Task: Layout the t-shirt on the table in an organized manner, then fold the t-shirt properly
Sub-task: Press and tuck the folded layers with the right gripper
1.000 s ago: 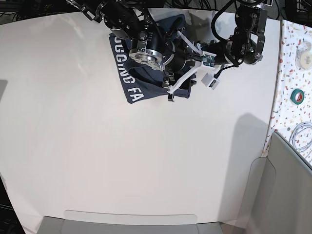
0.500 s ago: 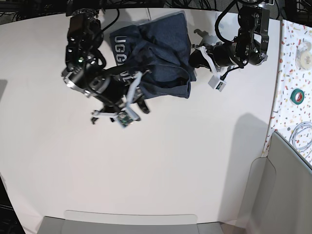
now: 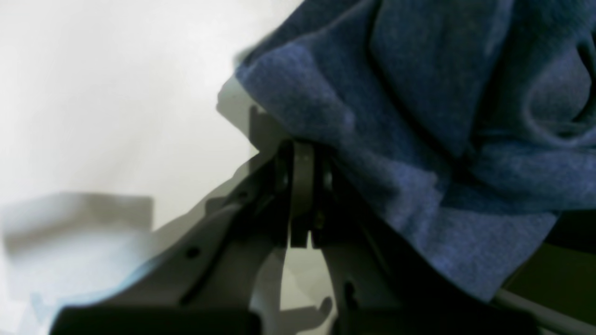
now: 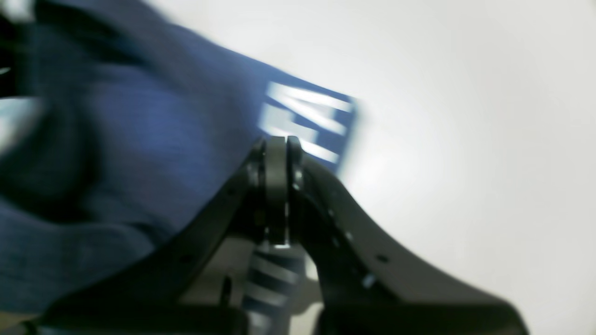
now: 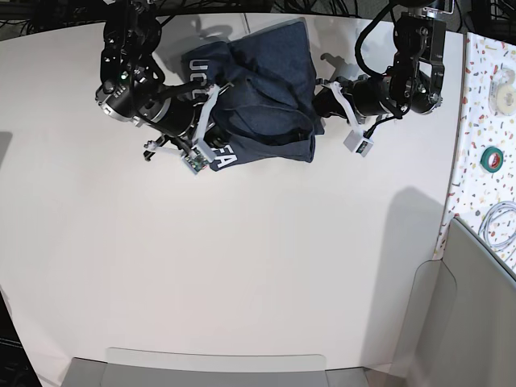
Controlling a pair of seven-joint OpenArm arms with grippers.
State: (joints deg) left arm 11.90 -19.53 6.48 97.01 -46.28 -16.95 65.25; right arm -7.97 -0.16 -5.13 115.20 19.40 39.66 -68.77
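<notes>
The dark navy t-shirt (image 5: 266, 89) lies bunched at the far middle of the white table (image 5: 242, 266), white letters showing along its left edge. My left gripper (image 5: 320, 101) is at the shirt's right edge. In the left wrist view it (image 3: 302, 153) is shut, with the blue cloth (image 3: 419, 116) pinched at its tip. My right gripper (image 5: 211, 145) is at the lettered lower left corner. In the right wrist view, which is blurred, its jaws (image 4: 277, 149) are shut on the cloth (image 4: 116, 163) beside the white letters.
A speckled surface (image 5: 484, 121) borders the table on the right, carrying a green tape roll (image 5: 492, 159), a white roll (image 5: 505, 90) and a coiled cable (image 5: 500, 226). Grey panels stand at the near edge (image 5: 218, 367) and near right corner (image 5: 476, 322).
My right arm swung off the shirt to the left, then came back to its lettered corner and its jaws closed there. The left arm has barely moved and stays shut.
</notes>
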